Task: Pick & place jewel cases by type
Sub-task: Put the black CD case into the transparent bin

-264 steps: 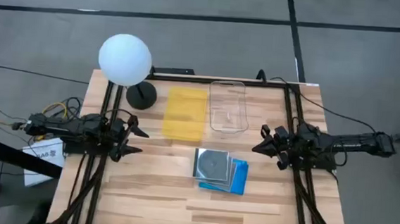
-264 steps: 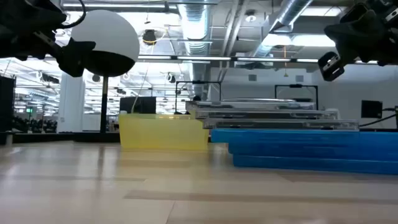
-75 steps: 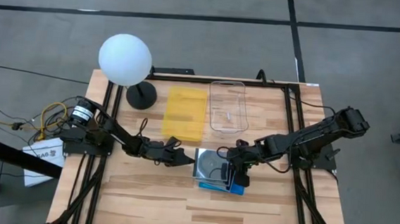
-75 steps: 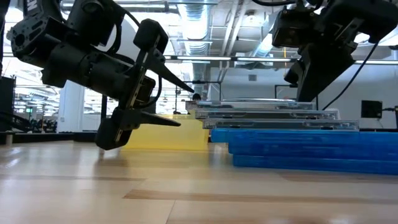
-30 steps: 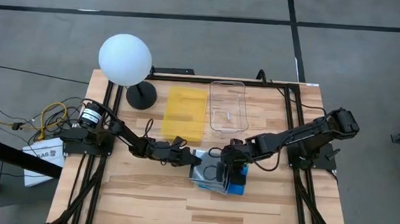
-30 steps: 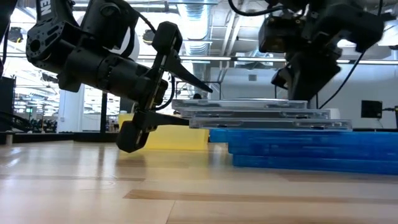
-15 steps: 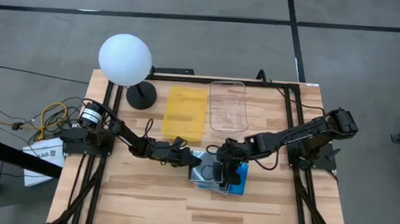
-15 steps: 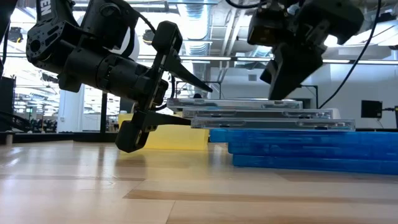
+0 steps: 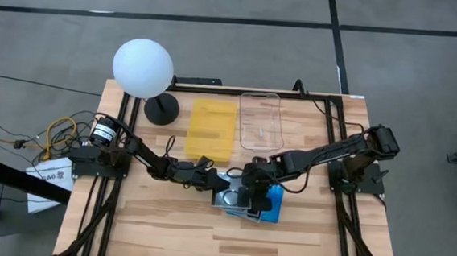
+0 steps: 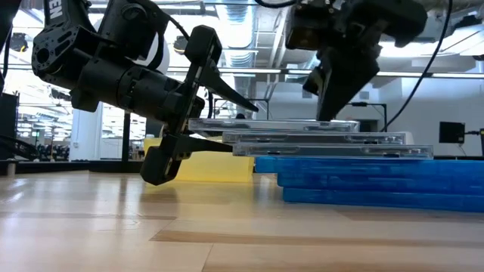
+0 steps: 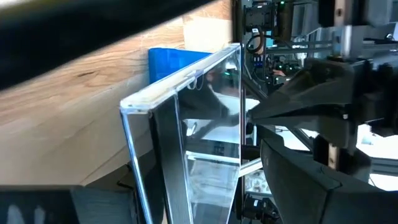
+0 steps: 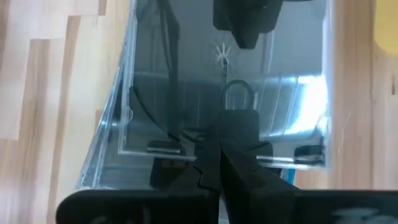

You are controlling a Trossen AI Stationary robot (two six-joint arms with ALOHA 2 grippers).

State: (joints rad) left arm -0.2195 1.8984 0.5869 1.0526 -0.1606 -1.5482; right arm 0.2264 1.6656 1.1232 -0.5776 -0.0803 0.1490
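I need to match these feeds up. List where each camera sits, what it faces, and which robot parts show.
High: above, looking straight down at the table; both arms.
Low: table height, facing the case stack side-on; left gripper, right gripper.
Left wrist: faces the top clear case edge-on.
Right wrist: looks down on that case; own shut jaws.
All four share the top clear case.

1. Take the stack of jewel cases as your landmark; it lies on the table, near the middle.
2. Within the stack, the top case juts out past the cases beneath it, toward the left arm's side.
3. Behind the stack you have the tray and, beside it on the right arm's side, the container.
4. The lamp stands beyond the tray, at the table's far left corner.
5. The left gripper sits at the stack's left edge, its fingers above and below the jutting case.
6. The right gripper is over the stack's top.
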